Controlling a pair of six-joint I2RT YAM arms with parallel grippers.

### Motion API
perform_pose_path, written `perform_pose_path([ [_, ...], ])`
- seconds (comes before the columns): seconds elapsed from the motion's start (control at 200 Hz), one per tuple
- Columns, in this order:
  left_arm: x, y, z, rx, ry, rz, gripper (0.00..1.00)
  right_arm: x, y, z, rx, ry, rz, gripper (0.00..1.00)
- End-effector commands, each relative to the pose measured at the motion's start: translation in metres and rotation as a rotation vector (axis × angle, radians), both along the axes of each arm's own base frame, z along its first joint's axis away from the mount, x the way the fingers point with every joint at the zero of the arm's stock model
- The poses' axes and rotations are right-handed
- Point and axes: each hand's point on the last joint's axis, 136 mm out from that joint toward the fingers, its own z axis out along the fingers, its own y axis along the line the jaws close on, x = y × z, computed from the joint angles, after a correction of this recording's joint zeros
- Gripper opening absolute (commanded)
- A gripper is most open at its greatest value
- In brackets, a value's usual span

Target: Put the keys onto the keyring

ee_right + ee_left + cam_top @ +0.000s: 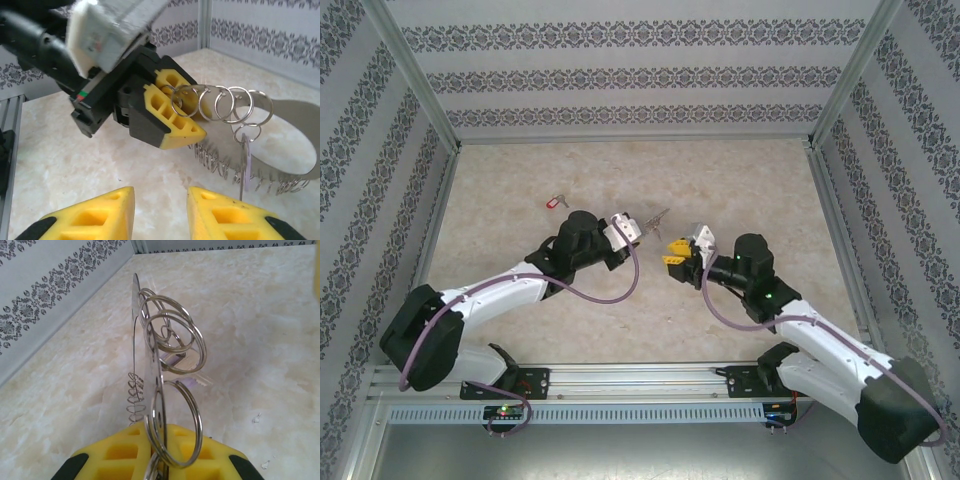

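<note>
The keyring (292,150) is a curved silvery metal band with several split rings (220,102) on top and a fringe of small wire loops below. My left gripper (197,122) is shut on its ring end and holds it well above the table. In the left wrist view the yellow fingers (115,455) pinch the keyring (150,365) edge-on. One key (246,162) with a pale purple head hangs from a small ring. My right gripper (160,207) is open and holds nothing, a short way in front of the keyring. A red-headed key (556,201) lies on the table, behind the left gripper (642,230).
The right gripper (670,252) faces the left one at the table's middle, with the keyring (658,214) between and behind them. Patterned walls (640,75) close in the table on three sides. A metal rail (640,378) runs along the near edge.
</note>
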Motion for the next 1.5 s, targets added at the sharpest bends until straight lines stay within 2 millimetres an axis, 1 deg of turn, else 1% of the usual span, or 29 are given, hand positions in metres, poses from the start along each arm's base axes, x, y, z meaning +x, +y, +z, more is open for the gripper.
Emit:
perform_pose_path([
  [0.0,-0.009,-0.003,0.032,-0.045,-0.053,-0.047,0.00,-0.012,0.005,0.008,-0.002,-0.095,0.049,0.34],
  [0.095,-0.015,-0.002,0.040,-0.046,-0.086,-0.068,0.00,-0.011,0.010,0.024,0.068,-0.094,0.053,0.34],
  [0.2,-0.020,-0.002,0.049,-0.057,-0.107,-0.094,0.00,-0.010,0.019,0.033,0.099,-0.080,0.087,0.35],
  [0.265,-0.023,-0.005,0.051,-0.060,-0.108,-0.115,0.00,-0.009,0.024,0.039,0.124,-0.075,0.101,0.36],
  [0.405,-0.023,-0.009,0.053,-0.048,-0.109,-0.116,0.00,-0.001,0.025,0.060,0.192,-0.077,0.074,0.38],
  [0.474,-0.022,-0.010,0.054,-0.058,-0.115,-0.111,0.00,-0.004,0.028,0.073,0.224,-0.084,0.101,0.38],
  [0.549,-0.023,-0.012,0.059,-0.069,-0.123,-0.115,0.00,-0.003,0.028,0.079,0.241,-0.085,0.102,0.37],
  [0.644,-0.024,-0.015,0.063,-0.081,-0.127,-0.122,0.00,0.002,0.027,0.075,0.236,-0.070,0.075,0.40],
  [0.794,-0.027,-0.017,0.066,-0.102,-0.115,-0.130,0.00,0.006,0.032,0.068,0.217,-0.031,0.087,0.42],
  [0.904,-0.028,-0.017,0.069,-0.110,-0.120,-0.131,0.00,0.010,0.032,0.069,0.215,-0.031,0.075,0.46],
  [1.264,-0.031,-0.015,0.072,-0.123,-0.140,-0.132,0.00,0.011,0.032,0.060,0.193,-0.004,0.071,0.46],
  [1.493,-0.031,-0.013,0.072,-0.116,-0.151,-0.127,0.00,0.008,0.025,0.056,0.182,-0.043,0.041,0.47],
])
